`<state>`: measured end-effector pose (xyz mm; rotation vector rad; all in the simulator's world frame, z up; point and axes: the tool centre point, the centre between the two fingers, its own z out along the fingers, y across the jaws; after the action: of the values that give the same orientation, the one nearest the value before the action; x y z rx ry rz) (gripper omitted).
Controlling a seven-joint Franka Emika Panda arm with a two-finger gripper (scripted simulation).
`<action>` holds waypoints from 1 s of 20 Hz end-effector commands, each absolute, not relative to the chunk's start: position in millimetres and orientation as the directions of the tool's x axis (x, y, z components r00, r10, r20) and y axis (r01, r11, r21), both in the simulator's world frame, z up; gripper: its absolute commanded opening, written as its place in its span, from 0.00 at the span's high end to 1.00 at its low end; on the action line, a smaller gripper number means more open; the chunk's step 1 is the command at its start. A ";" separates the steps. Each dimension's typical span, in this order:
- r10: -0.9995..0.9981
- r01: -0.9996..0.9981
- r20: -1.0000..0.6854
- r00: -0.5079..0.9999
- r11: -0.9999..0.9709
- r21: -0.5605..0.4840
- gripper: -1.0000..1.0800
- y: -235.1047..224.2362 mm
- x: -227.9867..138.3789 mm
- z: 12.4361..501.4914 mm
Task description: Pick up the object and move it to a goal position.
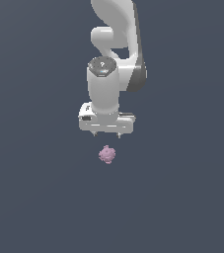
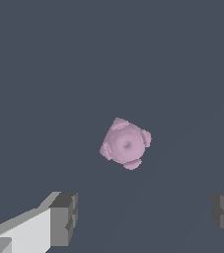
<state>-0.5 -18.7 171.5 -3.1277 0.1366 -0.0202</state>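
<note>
Exterior view: white Franka arm [image 1: 114, 44] comes down from the top of the frame, wrist pointing straight down. The white two-finger gripper [image 1: 106, 134] hangs above a small pinkish-purple lumpy round blob [image 1: 107, 154]. Only the short finger stubs show under the palm block, so the gap is hard to read here. The blob sits apart from the gripper, just below it in the picture, nothing touching it. The surface is a flat dark grey-blue floor [image 1: 34, 197] with no edges or markers. No goal marker is visible, so I can't say where the target is.

Wrist view: the camera looks down past the fingers. The blob [image 2: 126, 143] sits close to mid-frame, bumpy with small knobs around a smoother centre, resting on the floor [image 2: 44, 59]. Both dark grey finger pads [image 2: 64, 217] sit at the frame edges, wide apart, with nothing between them, so the gripper [image 2: 145, 215] is released and holds nothing. The blob does not sit between the pads; it appears offset from the line joining them.

Judgement: this is the approach step, pick not yet done. The vertical wrist and spread fingers suit a straight top-down grab on such a small thing. The next move likely needs a small lateral correction to centre the blob, then a descent. Risk: the knobby round shape may roll or squirt out if the pads close off-centre.
</note>
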 end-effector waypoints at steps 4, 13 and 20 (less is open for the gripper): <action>-0.087 -0.087 0.016 0.996 -0.996 -0.012 0.04 -15.2 0.1 172.3; -0.071 -0.070 0.040 0.997 -0.997 -0.016 0.04 7.6 2.8 180.5; -0.104 -0.103 0.035 0.994 -0.994 -0.017 0.04 4.7 4.5 174.2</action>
<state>4.0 5.2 176.3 -3.1223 0.1457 -0.0585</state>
